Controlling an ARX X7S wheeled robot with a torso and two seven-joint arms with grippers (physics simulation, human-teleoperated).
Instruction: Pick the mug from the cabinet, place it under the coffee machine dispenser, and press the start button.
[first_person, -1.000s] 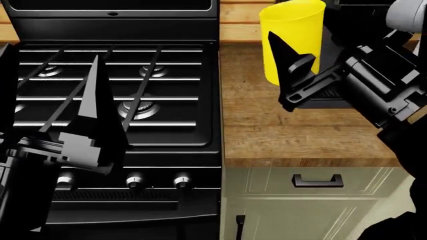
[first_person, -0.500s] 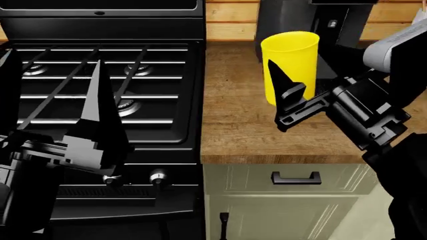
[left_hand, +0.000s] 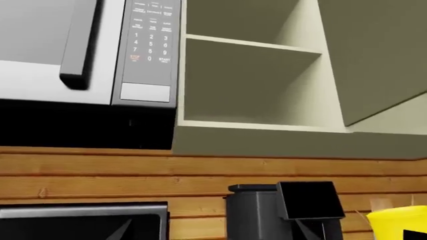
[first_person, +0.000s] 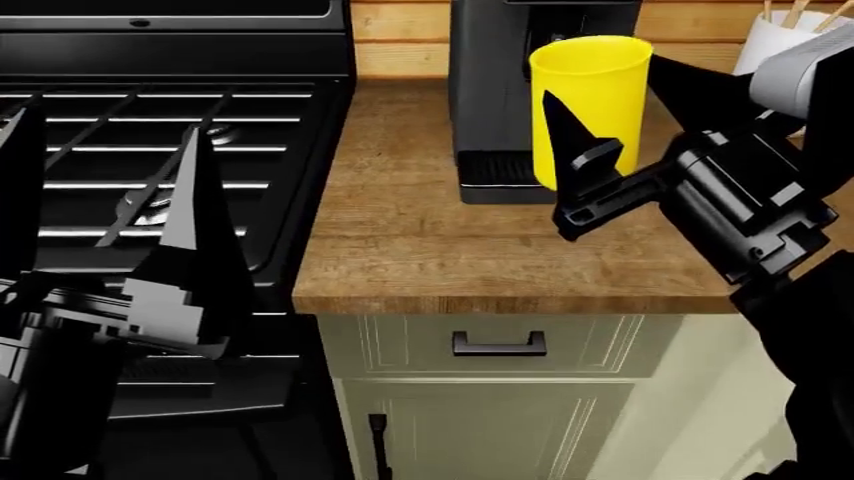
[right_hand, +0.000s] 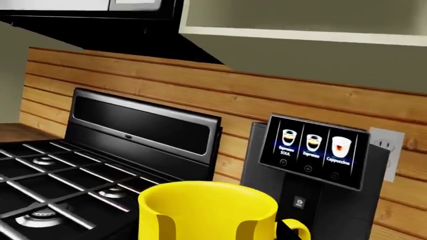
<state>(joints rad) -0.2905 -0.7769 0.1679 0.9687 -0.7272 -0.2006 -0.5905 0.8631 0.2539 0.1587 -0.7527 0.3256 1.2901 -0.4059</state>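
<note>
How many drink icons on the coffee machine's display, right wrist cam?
3, side by side on the coffee machine's display: one nearest the stove, one in the middle, one toward the wall outlet. None seems hidden.

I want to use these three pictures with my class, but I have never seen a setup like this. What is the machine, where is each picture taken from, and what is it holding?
These are computer-simulated pictures of a wheeled robot with two arms in a kitchen. The wide picture looks down from its head; the other two come from cameras near each arm's fingers. The right gripper holds a yellow mug in the air in front of the dark coffee machine, which stands on the wooden counter. The right wrist picture shows the mug close up, with the machine's drinks screen behind. The left gripper holds nothing, over the black stove. Its camera looks up at open cabinet shelves and a microwave.
</note>
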